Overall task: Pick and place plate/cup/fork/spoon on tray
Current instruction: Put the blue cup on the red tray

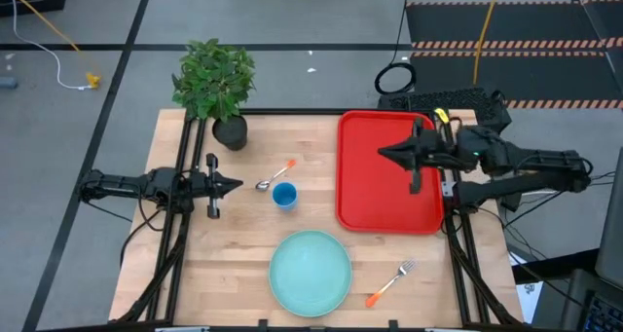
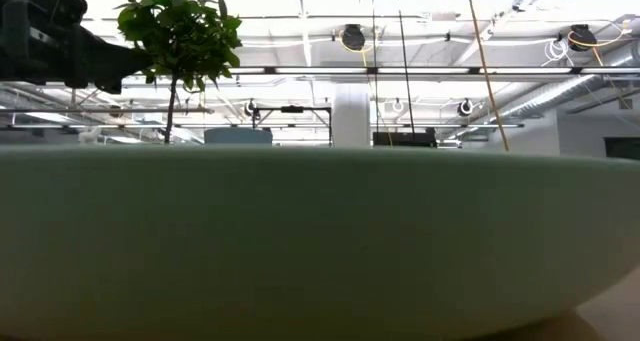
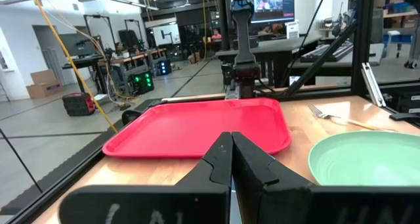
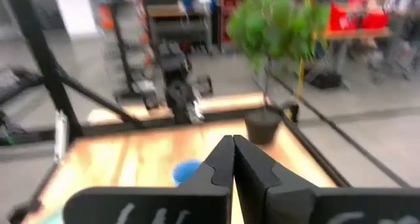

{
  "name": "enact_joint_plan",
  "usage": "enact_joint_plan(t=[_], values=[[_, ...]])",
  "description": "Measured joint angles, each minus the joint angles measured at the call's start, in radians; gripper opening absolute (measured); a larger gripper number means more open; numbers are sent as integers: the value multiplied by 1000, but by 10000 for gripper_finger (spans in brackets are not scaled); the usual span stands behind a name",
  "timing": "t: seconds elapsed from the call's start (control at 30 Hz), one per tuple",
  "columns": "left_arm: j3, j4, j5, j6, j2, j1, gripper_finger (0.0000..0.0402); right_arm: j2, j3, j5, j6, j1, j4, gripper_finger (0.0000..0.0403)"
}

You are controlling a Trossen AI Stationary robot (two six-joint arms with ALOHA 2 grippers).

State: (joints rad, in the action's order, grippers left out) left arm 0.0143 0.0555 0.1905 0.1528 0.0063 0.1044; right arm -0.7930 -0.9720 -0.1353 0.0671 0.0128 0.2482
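The pale turquoise plate (image 1: 310,271) lies on the table near its front edge and fills the low view (image 2: 320,241). The blue cup (image 1: 284,195) stands upright mid-table, with the orange-handled spoon (image 1: 274,175) lying just beyond it. The orange-handled fork (image 1: 390,282) lies right of the plate. The red tray (image 1: 386,172) lies at the right, nothing in it. My left gripper (image 1: 237,185) is shut and empty at the left, left of the cup. My right gripper (image 1: 384,154) is shut and empty over the tray.
A potted plant (image 1: 216,86) stands at the table's far left corner. Bare wood lies between the cup and the tray and left of the plate. A black, rough-textured thing lies beyond the tray's far edge.
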Motion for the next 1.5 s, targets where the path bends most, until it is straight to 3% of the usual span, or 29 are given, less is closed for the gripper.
enact_joint_plan(t=[0.17, 0.47, 0.6, 0.77, 0.93, 1.17, 1.5], values=[[0, 52, -6, -101, 0, 0, 3, -103, -66, 1, 45, 0, 108, 0], [111, 23, -33, -201, 70, 0, 3, -214, 50, 1, 174, -1, 46, 0], [240, -33, -33, -204, 198, 0, 3, -243, 170, 1, 234, -4, -45, 0], [443, -142, -32, -158, 406, 0, 3, -274, 241, 5, 164, 38, -237, 0], [626, -258, -34, -95, 617, 4, 4, -307, 247, 7, 251, 39, -205, 0], [682, -274, -43, -74, 894, 57, 56, -343, 363, 9, 314, -57, -302, 0], [780, -319, -43, -75, 1217, 62, 133, -340, 392, 7, 277, -59, -390, 0]])
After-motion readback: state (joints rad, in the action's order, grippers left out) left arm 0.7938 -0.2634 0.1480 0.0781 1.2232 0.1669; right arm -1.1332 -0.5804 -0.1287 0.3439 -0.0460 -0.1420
